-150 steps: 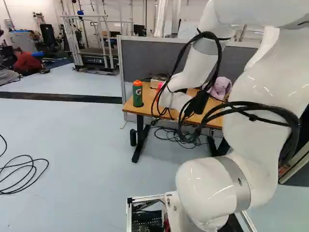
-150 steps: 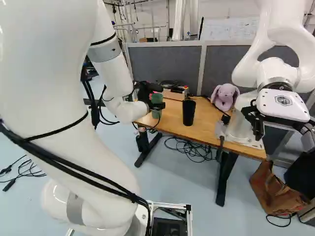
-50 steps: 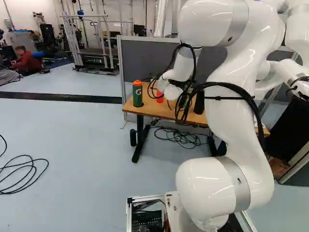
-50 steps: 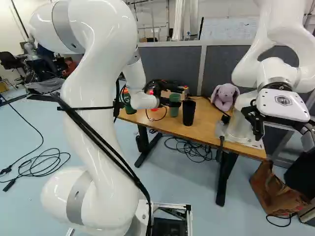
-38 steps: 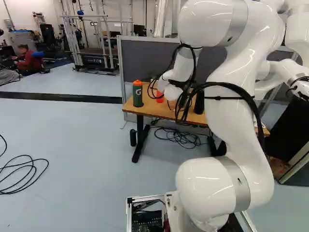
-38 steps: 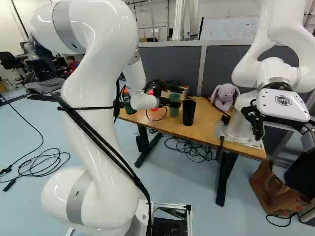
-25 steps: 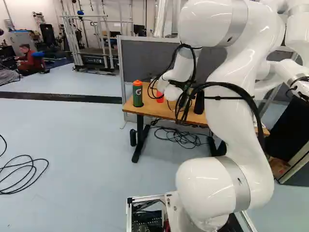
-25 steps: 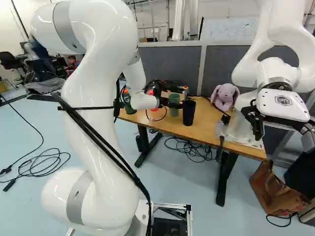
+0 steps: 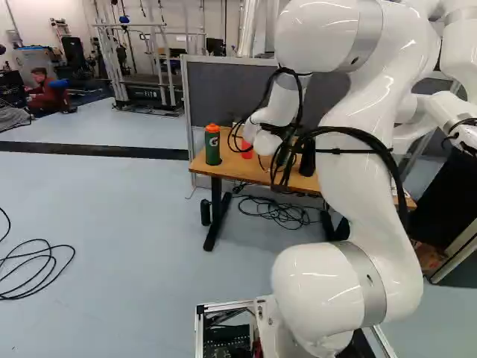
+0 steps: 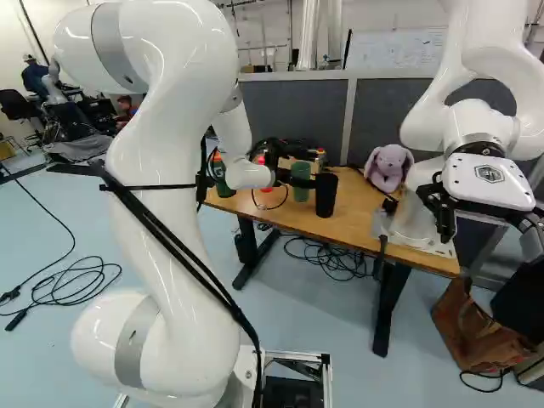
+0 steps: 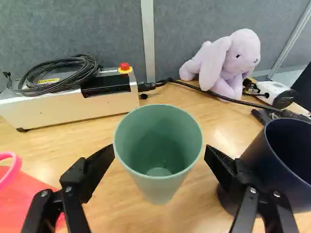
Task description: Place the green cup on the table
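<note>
Green cup [image 10: 301, 181] is seen upright on the worktop [image 10: 374, 223], just beside the dark cup [image 10: 325, 195]. Gripper [image 11: 160, 151] is judged open: the cup is flanked by both fingers [image 11: 99, 162], narrow gaps seen, no squeeze made out. Placing judged done or nearly so; only backing off clear is left.

Handling: to be taken as light, as nothing is seen inside it. Wall looks thin, smooth, probably plastic; fairly stiff, likely flexed if pinched hard at the rim, not expected to shatter. Some slip possible, since the sides narrow toward the base and could be slid through a loose hold.

Hold is best taken on opposite sides, below the rim, around mid-wall, with light, even force. For release, both sides should be cleared evenly, or the cup could be dragged or tipped. Dark cup is very near one finger, so sideways opening there should be kept small.
</note>
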### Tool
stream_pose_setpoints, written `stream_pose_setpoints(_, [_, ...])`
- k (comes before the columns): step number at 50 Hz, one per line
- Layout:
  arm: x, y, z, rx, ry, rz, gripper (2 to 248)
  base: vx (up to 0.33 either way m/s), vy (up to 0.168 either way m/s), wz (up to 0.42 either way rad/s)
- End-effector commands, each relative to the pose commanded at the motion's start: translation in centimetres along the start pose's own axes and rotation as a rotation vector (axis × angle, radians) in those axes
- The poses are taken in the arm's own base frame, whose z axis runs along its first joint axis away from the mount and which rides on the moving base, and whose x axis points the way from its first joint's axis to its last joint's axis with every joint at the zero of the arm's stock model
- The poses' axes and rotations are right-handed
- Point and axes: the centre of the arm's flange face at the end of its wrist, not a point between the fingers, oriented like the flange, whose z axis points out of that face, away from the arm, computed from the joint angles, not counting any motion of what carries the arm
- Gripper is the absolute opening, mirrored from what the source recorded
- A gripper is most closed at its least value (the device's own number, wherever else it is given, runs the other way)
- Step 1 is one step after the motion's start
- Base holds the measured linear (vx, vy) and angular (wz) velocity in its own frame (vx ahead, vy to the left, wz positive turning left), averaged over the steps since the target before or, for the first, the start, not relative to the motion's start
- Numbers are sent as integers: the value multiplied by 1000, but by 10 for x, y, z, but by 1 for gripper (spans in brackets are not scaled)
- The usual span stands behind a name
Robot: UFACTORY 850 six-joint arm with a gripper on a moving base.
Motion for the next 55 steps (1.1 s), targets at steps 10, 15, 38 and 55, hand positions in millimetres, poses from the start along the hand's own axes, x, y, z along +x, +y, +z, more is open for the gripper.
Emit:
stream_pose_setpoints(10, [9, 1, -5, 4, 14, 9, 247, 0, 0, 0])
stream_pose_setpoints(15, [14, 1, -8, 6, 22, 15, 247, 0, 0, 0])
stream_pose_setpoints(38, [38, 3, -21, 18, 61, 41, 247, 0, 0, 0])
stream_pose_setpoints(55, [56, 4, -31, 27, 90, 61, 247, 0, 0, 0])
